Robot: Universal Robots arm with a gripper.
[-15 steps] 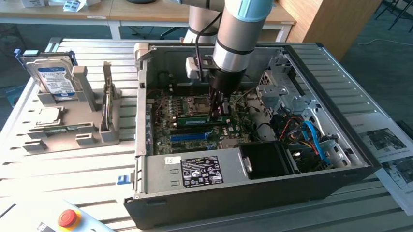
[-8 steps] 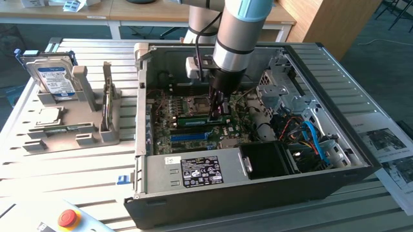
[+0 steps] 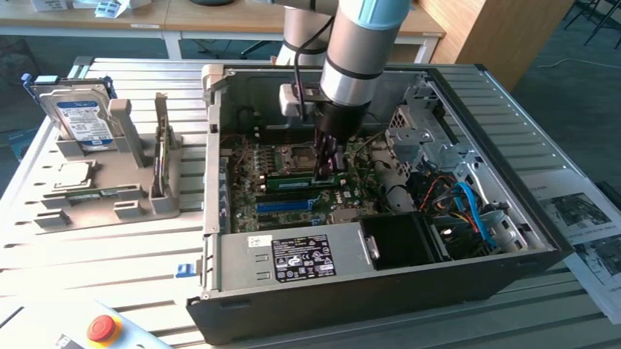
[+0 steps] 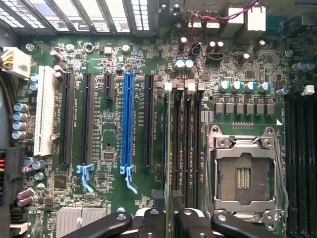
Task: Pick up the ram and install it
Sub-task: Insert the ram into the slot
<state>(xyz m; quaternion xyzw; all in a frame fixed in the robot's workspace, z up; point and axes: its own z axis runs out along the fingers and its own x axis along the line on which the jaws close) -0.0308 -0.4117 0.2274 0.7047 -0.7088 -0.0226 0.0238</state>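
Note:
My gripper point(image 3: 326, 174) reaches down into the open computer case point(image 3: 543, 240), over the motherboard's memory slots point(image 4: 190, 144). It is shut on the ram point(image 3: 291, 174), a green stick that stands on edge along one slot beside the processor socket point(image 4: 245, 173). In the wrist view the ram point(image 4: 175, 148) runs edge-on away from my gripper point(image 4: 168, 201), with a dark fingertip point(image 4: 158, 196) on each side of it. I cannot tell how deep it sits in the slot. A second green stick point(image 3: 160, 142) stands upright in the grey holder point(image 3: 97, 211) at the exterior view's left.
The grey holder also carries a silver hard drive point(image 3: 83, 116) with a blue-white label and a square silver processor chip point(image 3: 74, 174). Inside the case are the power supply point(image 3: 291, 258), a black fan point(image 3: 403, 240) and blue cables point(image 3: 475, 211). A red stop button point(image 3: 103, 329) sits near the front.

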